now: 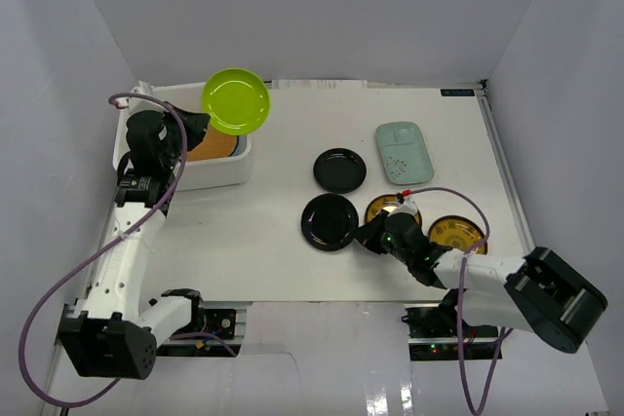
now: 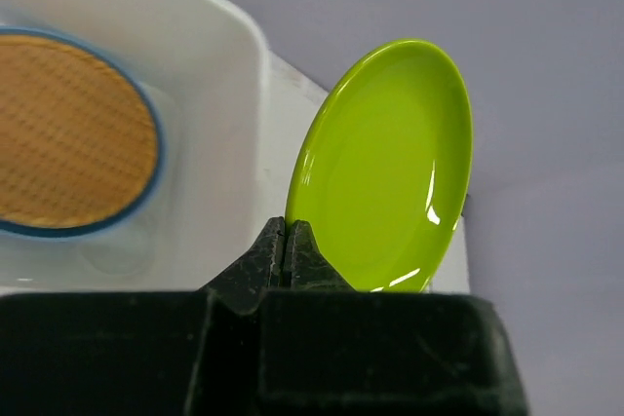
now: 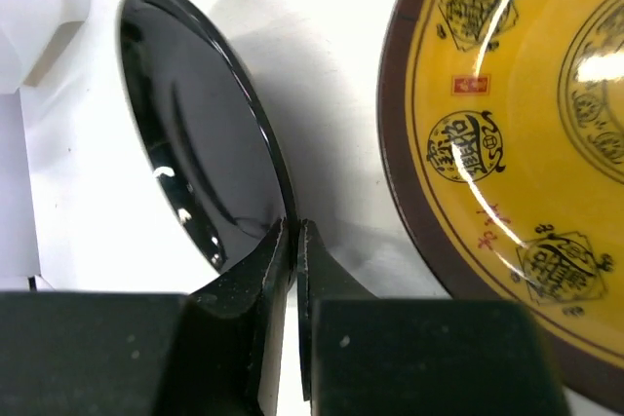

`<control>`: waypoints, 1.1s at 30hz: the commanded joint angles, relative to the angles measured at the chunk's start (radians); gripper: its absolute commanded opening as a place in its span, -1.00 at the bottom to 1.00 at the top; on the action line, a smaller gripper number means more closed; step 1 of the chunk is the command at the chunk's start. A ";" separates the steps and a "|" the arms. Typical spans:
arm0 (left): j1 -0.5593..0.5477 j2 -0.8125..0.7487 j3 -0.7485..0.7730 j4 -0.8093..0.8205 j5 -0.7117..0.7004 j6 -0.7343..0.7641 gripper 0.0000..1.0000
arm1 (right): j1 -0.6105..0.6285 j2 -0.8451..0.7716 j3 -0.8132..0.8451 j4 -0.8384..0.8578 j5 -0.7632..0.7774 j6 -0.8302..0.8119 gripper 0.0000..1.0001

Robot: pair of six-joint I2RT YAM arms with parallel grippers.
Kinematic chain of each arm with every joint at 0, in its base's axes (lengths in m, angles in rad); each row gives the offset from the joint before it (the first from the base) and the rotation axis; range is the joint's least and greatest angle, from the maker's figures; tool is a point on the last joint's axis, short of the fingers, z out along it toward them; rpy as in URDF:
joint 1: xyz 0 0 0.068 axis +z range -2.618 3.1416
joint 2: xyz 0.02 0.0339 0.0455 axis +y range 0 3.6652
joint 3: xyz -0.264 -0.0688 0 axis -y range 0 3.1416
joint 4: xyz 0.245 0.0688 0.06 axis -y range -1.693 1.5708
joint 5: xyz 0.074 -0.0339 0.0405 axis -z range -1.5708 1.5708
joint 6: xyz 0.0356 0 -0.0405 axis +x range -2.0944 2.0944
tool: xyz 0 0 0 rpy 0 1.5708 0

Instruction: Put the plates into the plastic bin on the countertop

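Observation:
My left gripper point(image 1: 202, 122) is shut on the rim of the lime green plate point(image 1: 235, 100) and holds it tilted above the white plastic bin point(image 1: 219, 175), over its right end. In the left wrist view the green plate point(image 2: 385, 168) stands on edge between the shut fingers, and the wicker plate point(image 2: 68, 133) lies on the light blue plate inside the bin point(image 2: 219, 56). My right gripper point(image 1: 366, 234) is shut on the rim of the nearer black plate point(image 1: 330, 221), also seen in the right wrist view point(image 3: 200, 133). A gold plate point(image 3: 517, 124) lies right beside it.
A second black plate point(image 1: 339, 170) and the pale mint rectangular plate point(image 1: 403, 151) lie further back. Two gold plates point(image 1: 392, 208) point(image 1: 456, 233) lie right of my right gripper. The countertop point(image 1: 273, 260) is walled at the back and both sides.

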 commanded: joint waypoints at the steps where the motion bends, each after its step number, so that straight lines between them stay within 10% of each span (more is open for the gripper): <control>1: 0.146 0.035 0.024 -0.017 0.037 -0.008 -1.00 | 0.004 -0.144 0.040 -0.116 0.051 -0.088 -0.84; 11: 0.303 0.268 0.038 -0.008 0.028 0.018 -1.00 | 0.004 -0.407 0.259 -0.378 0.079 -0.334 -0.85; 27: 0.347 0.493 0.066 -0.040 -0.081 0.087 -1.00 | 0.005 0.010 0.759 -0.336 -0.096 -0.485 -0.84; 33: 0.346 0.402 0.017 -0.025 -0.040 0.047 0.27 | 0.013 0.276 1.019 -0.319 -0.139 -0.477 -0.84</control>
